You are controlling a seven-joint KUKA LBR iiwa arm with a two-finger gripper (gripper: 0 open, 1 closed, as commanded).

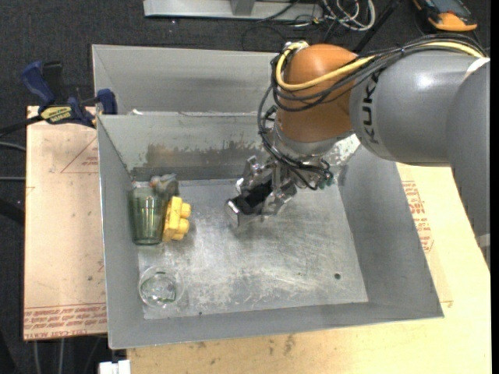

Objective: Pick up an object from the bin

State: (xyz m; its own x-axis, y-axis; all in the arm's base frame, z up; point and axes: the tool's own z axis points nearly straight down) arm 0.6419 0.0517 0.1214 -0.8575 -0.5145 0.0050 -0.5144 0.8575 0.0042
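My gripper [251, 202] sat low in grey bin [117, 178] (grip state: couldn't tell); knobbly yellow block [177, 218], see-through green cup [146, 215] well off toward view's left.

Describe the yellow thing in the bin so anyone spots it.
Start at the grey bin's left wall. At its foot sits a green see-through cup, and the yellow block sits just right of it. It alone is opaque and knobbly; the cup and the clear glass piece toward the near corner are see-through.
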